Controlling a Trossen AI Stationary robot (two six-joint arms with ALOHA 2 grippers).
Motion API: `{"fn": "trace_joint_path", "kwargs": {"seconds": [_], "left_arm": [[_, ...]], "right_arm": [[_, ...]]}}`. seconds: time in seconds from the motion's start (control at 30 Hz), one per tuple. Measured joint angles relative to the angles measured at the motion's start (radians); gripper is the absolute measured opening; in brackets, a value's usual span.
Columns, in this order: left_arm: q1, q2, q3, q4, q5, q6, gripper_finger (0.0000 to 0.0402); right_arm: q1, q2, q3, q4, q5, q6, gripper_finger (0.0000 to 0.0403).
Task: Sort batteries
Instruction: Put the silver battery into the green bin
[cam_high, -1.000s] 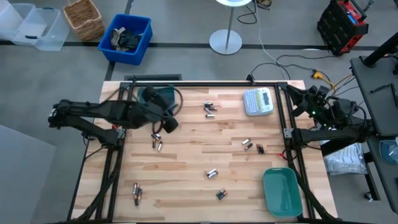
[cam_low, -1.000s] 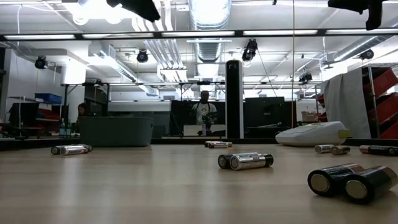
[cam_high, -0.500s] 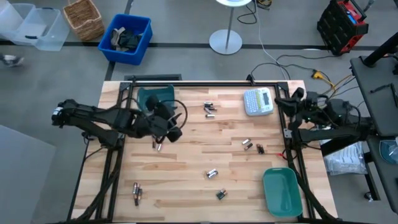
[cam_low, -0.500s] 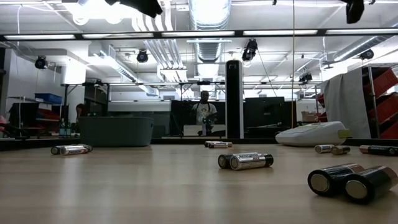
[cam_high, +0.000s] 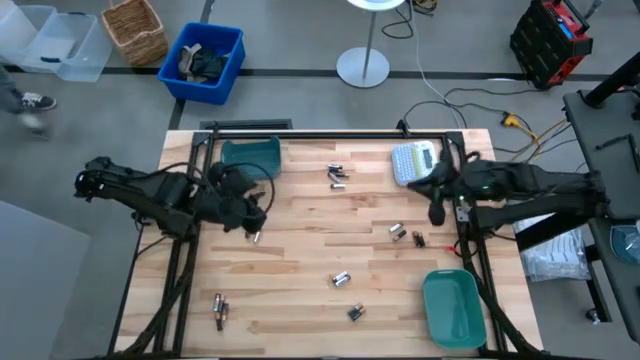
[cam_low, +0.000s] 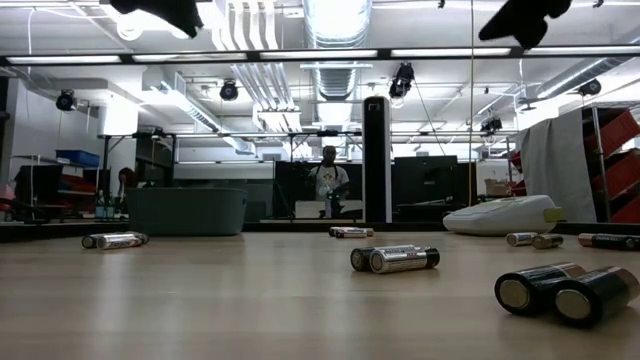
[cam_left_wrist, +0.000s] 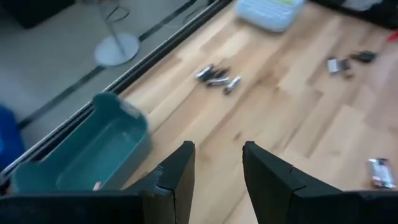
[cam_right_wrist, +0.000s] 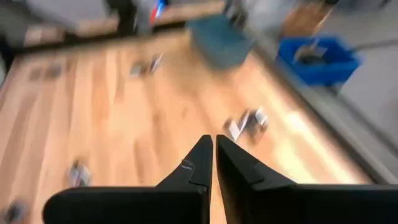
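Both arms have shifted since a second ago: the left gripper (cam_high: 256, 212) has moved a little left and toward the near edge of the table (cam_high: 300, 290), over a pair of batteries (cam_high: 254, 234), and the right gripper (cam_high: 437, 212) has swung in from the right rail to hang above the table's right edge, just below the label maker (cam_high: 416, 163). Seen from the left wrist, the left fingers (cam_left_wrist: 176, 174) stand parted with bare wood between them and nothing held. Seen from the right wrist, the right fingers (cam_right_wrist: 198, 163) are pressed together, tips touching, holding nothing. Batteries lie scattered in small groups on the wood: that pair near the left gripper, a cluster (cam_high: 338, 177) toward the far edge at mid-width, two (cam_high: 398, 232) and a dark one (cam_high: 418, 239) near the right edge, one pair (cam_high: 341, 279) around the middle, a dark pair (cam_high: 354, 313) toward the near edge, and a few by the near left corner. From the left wrist one battery (cam_left_wrist: 94, 185) can be made out inside the teal bin (cam_high: 251, 156) at the far left corner; whether it holds more cannot be told. A second teal bin (cam_high: 455, 310) sits at the near right corner, its contents not readable. In the low view the dark pair (cam_low: 565, 290) lies closest, a silvery pair (cam_low: 394, 259) farther back, and both arms show only as dark shapes at the top.
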Motion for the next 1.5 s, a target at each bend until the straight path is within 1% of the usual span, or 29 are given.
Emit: {"fn": "trace_joint_path", "kwargs": {"seconds": [0.1,0.17,0.27,0.43,0.53,0.6,0.77,0.87,1.0,1.2,1.27,1.33,1.5], "left_arm": [[-0.091,-0.005,-0.031,0.112,-0.091,0.071,0.0115],[-0.162,-0.013,-0.070,0.208,-0.167,0.127,0.0115],[-0.251,-0.022,-0.133,0.360,-0.242,0.188,0.0115],[-0.349,-0.032,-0.252,0.577,-0.405,0.307,0.0115],[-0.370,-0.040,-0.309,0.650,-0.432,0.354,0.0115],[-0.373,-0.052,-0.331,0.654,-0.439,0.375,0.0115],[-0.381,-0.118,-0.337,0.662,-0.448,0.417,0.0115],[-0.406,-0.152,-0.363,0.656,-0.482,0.427,0.0115],[-0.420,-0.204,-0.400,0.654,-0.541,0.447,0.0115],[-0.421,-0.289,-0.453,0.654,-0.567,0.450,0.0115],[-0.421,-0.312,-0.469,0.651,-0.573,0.450,0.0115],[-0.420,-0.334,-0.485,0.646,-0.577,0.458,0.0115],[-0.420,-0.381,-0.508,0.646,-0.580,0.465,0.0115]], "right_arm": [[0.000,0.094,0.040,-0.094,-0.093,-0.044,0.0013],[0.002,0.159,0.059,-0.130,-0.138,-0.118,0.0013],[0.007,0.251,0.064,-0.172,-0.142,-0.240,0.0013],[0.005,0.386,0.069,-0.170,-0.140,-0.270,0.0013],[0.003,0.452,0.069,-0.175,-0.140,-0.271,0.0013],[0.002,0.492,0.069,-0.180,-0.141,-0.285,0.0013],[0.002,0.572,0.065,-0.216,-0.140,-0.288,0.0013],[0.002,0.606,0.061,-0.250,-0.140,-0.272,0.0013],[0.002,0.622,0.056,-0.264,-0.140,-0.266,0.0013],[0.002,0.636,0.040,-0.267,-0.141,-0.244,0.0015],[0.001,0.636,0.032,-0.266,-0.141,-0.240,0.0027],[0.000,0.635,0.025,-0.257,-0.140,-0.225,0.0048],[0.000,0.641,0.013,-0.184,-0.107,-0.218,0.0125]]}}
